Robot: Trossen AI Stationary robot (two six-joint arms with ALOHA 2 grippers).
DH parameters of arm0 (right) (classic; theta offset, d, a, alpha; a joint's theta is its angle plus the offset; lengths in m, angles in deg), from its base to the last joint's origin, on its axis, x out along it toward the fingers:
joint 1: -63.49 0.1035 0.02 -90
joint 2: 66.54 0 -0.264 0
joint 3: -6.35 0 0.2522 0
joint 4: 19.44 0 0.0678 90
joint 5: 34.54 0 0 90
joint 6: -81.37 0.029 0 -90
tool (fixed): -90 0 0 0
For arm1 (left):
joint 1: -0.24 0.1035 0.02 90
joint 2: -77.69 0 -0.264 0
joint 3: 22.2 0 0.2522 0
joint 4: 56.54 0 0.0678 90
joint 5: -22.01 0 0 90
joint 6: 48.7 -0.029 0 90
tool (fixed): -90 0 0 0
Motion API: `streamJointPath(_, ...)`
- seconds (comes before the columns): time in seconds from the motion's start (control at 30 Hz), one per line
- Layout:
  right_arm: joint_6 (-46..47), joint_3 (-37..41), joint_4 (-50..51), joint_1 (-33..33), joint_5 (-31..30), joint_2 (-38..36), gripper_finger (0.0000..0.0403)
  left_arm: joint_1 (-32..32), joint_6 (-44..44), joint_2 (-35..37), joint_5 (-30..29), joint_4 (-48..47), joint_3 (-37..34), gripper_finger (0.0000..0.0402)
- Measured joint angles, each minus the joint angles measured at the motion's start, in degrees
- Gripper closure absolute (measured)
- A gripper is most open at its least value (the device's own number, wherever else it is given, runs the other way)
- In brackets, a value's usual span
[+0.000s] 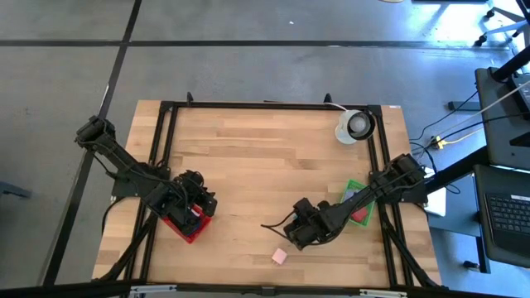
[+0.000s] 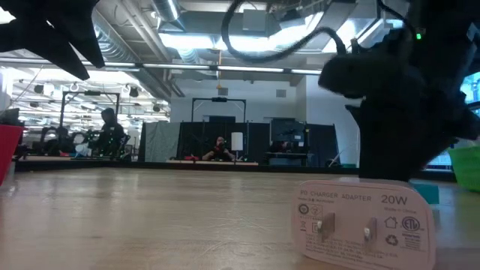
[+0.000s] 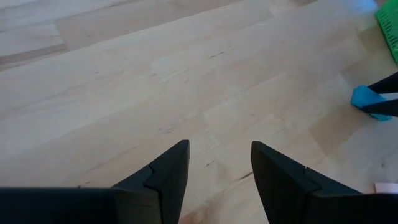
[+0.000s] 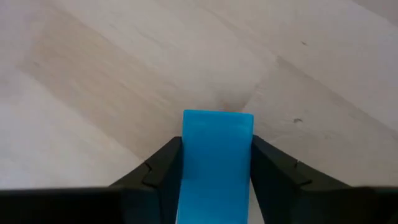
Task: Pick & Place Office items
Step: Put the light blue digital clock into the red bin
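- Near the front middle of the wooden table (image 1: 265,165), the right gripper (image 1: 296,233) is seen low over the boards, its two dark fingers (image 4: 158,171) pressed against both sides of a blue block (image 4: 217,155), so the block is gripped
- Over the red basket (image 1: 189,225) at the table's left side, the left gripper (image 3: 217,168) is held with its fingers apart and nothing between them; mostly bare wood is seen beyond it
- A pink-white charger adapter (image 1: 280,257) is lying flat just in front of the right gripper, apart from it; in the low view its face shows two metal prongs and printed lettering
- The green basket (image 1: 361,204) is partly covered by the right arm, with a red piece showing inside it
- A white round object (image 1: 354,126) with a dark centre is standing at the far right corner, well apart from the work
- For the step in hand, judged to be the pick of the blue block, a straight lift is advised so the nearby adapter is not brushed
- The block is smooth, flat-sided and rectangular, likely hard plastic; a square, centred squeeze should keep it from twisting
- The table is pale planked wood with fine grain, matte and level, so sliding is unlikely
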Motion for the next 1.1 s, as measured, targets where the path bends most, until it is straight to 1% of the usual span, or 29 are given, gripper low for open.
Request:
streamJointPath(0.07, -0.7, -0.8, 0.2, 0.0, -0.3, -1.0, 0.0238, 0.0, 0.1, 0.0, -0.8, 0.0, 0.0, 0.0233)
streamJointPath(0.13, -2.4, -2.1, 0.4, -0.2, -2.3, -2.7, 0.0231, 0.0, 1.1, 0.0, -2.3, 0.0, 0.0, 0.0233)
streamJointPath(0.23, -6.5, -4.4, 1.7, -0.7, -6.9, -4.8, 0.0235, 0.0, 3.2, 0.0, -5.6, 0.1, 0.0, 0.0233)
streamJointPath(0.37, -16.0, -8.7, 1.9, -1.7, -14.2, -8.3, 0.0245, 0.0, 3.7, 0.0, -11.6, 1.9, 0.0, 0.0233)
streamJointPath(0.43, -21.6, -11.1, 1.9, -2.2, -17.1, -9.6, 0.0243, 0.0, 2.3, 0.0, -15.0, 3.7, 0.0, 0.0233)
streamJointPath(0.57, -32.6, -16.1, 1.9, -3.4, -21.7, -12.1, 0.0233, 0.0, -3.8, 0.0, -21.5, 10.1, 0.0, 0.0233)
streamJointPath(0.73, -47.5, -22.1, 2.0, -4.1, -25.3, -13.7, 0.0238, 0.0, -12.1, 0.0, -27.2, 18.9, 0.0, 0.0233)
streamJointPath(0.87, -58.5, -26.1, 2.0, -4.1, -30.0, -14.8, 0.0238, 0.1, -16.7, 0.0, -29.0, 24.9, 0.0, 0.0233)
streamJointPath(0.97, -66.4, -28.7, 2.0, -4.1, -33.7, -15.1, 0.0236, 0.6, -18.1, 0.0, -29.2, 29.4, 0.0, 0.0233)
streamJointPath(1.1, -76.6, -30.5, 2.0, -4.2, -35.3, -15.3, 0.0236, 2.4, -18.4, 0.0, -29.1, 37.4, 0.0, 0.0229)
